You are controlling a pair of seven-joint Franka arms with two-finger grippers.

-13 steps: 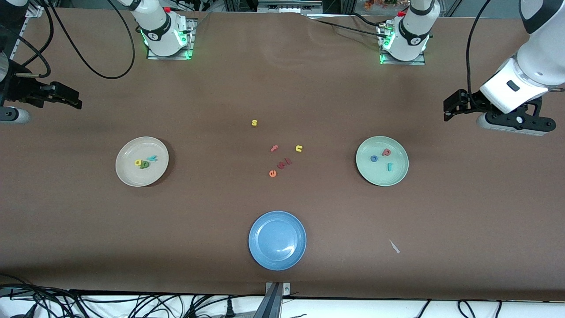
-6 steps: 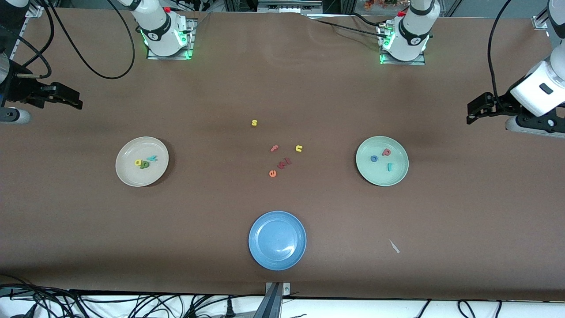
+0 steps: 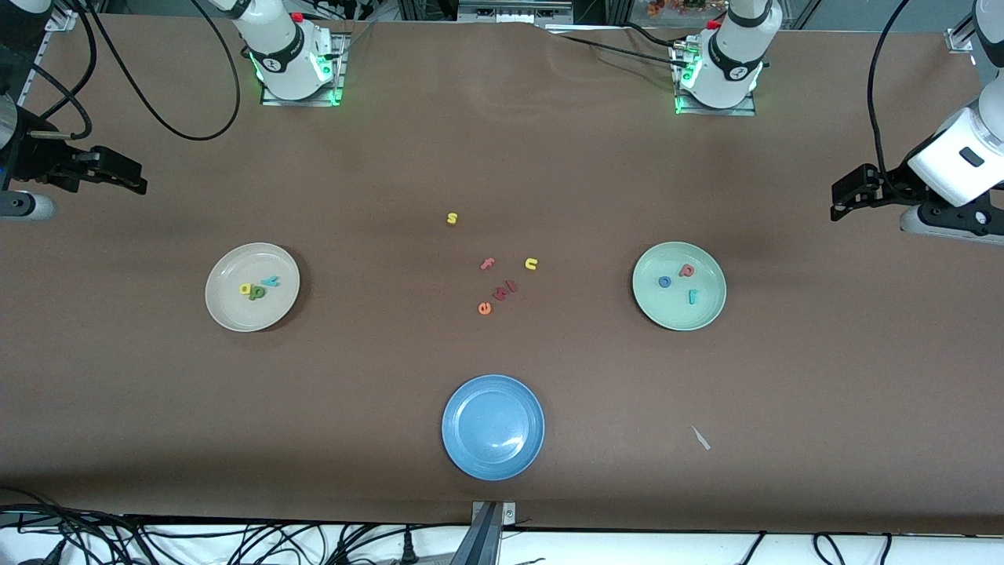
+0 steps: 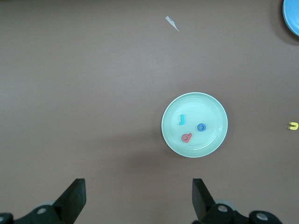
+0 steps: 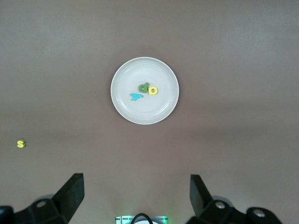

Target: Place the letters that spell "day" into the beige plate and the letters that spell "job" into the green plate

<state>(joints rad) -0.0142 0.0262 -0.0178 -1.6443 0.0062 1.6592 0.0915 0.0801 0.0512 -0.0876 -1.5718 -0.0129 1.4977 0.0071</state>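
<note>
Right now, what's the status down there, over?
Left gripper and right gripper open, empty, parked at table ends. D, a, y in beige plate; j, o, b in green plate. Nothing obstructing.

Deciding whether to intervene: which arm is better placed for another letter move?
Neither needs one. The beige plate holds d, a, y; the green plate holds j, o, b. Left gripper and right gripper wait open at the table's ends.

Both arms wait raised, left pincer (image 3: pixel 841 198) and right pincer (image 3: pixel 129 179) open.
</note>
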